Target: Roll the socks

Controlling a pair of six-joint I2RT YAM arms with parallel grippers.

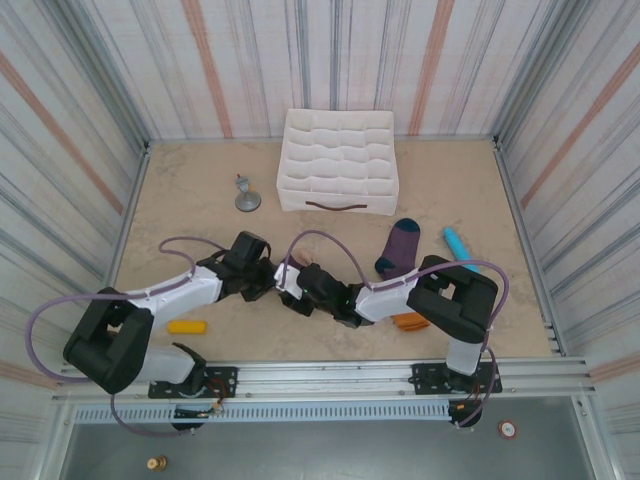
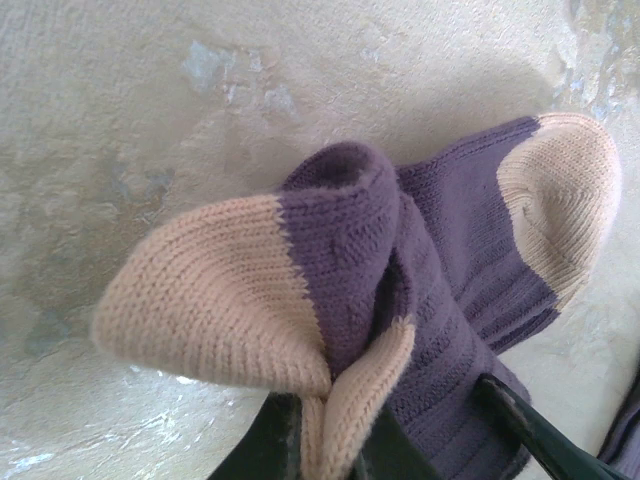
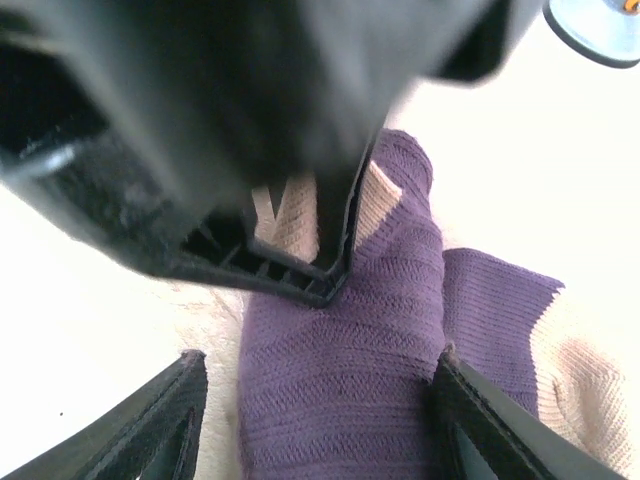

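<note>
left tool (image 2: 390,435) tight on purple sock (image 2: 340,230) (tan cuff (image 2: 200,310)); right tool (image 3: 320,400) apart, astride it

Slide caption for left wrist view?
Left end effector pinching a folded purple sock with tan ends over the table.

White organiser box and scattered small items on a beige stone-patterned table (image 1: 480,195).

The white fabric box (image 1: 296,199), divided into many small compartments and fitted with a thin brown strap handle (image 1: 338,205), sits at the far centre. A small grey metal piece on a round base (image 1: 246,198) stands just to its left. A teal cylinder (image 1: 458,246) lies toward the right, and a small yellow block (image 1: 186,326) near the front left. Striped panel walls (image 1: 200,60) enclose the table.
</note>
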